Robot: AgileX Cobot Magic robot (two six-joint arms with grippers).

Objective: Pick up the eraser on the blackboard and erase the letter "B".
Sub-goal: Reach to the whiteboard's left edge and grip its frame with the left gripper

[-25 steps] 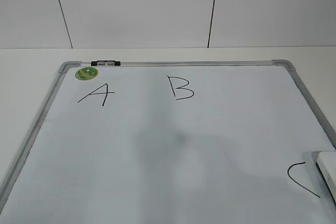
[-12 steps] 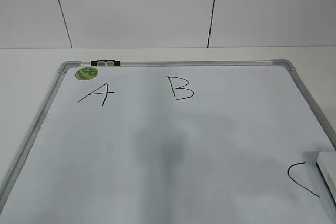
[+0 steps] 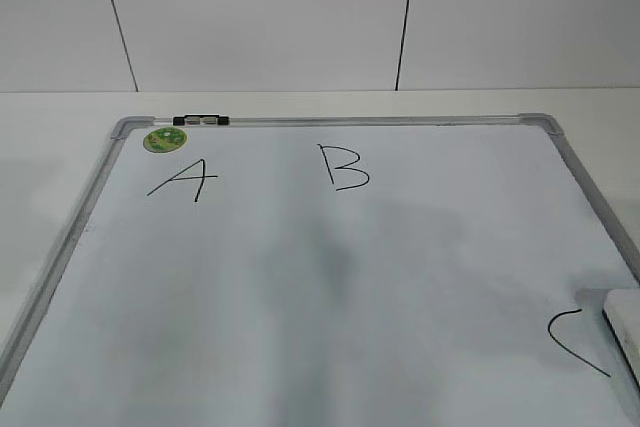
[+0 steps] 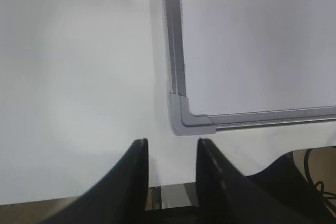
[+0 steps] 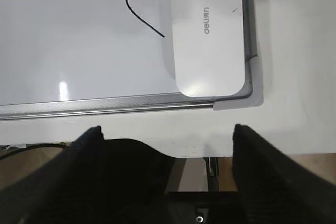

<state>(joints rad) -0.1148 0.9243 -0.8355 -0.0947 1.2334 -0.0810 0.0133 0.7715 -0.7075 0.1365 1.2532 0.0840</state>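
The blackboard lies flat, white with a grey frame and a round green sticker. The letter "B" stands near its far edge, right of an "A". The eraser lies at the board's near right edge, beside a "C". In the right wrist view the eraser lies flat in the board's corner. My right gripper is wide open and empty just short of it. My left gripper is open and empty off the board's near left corner. Neither gripper shows in the exterior view.
White table surrounds the board, with a white panelled wall behind. A small black clip sits on the far frame. The table's front edge and cables show below the left gripper.
Soft shadows on the board have shifted and spread toward the right. The board, letters and eraser have not moved.
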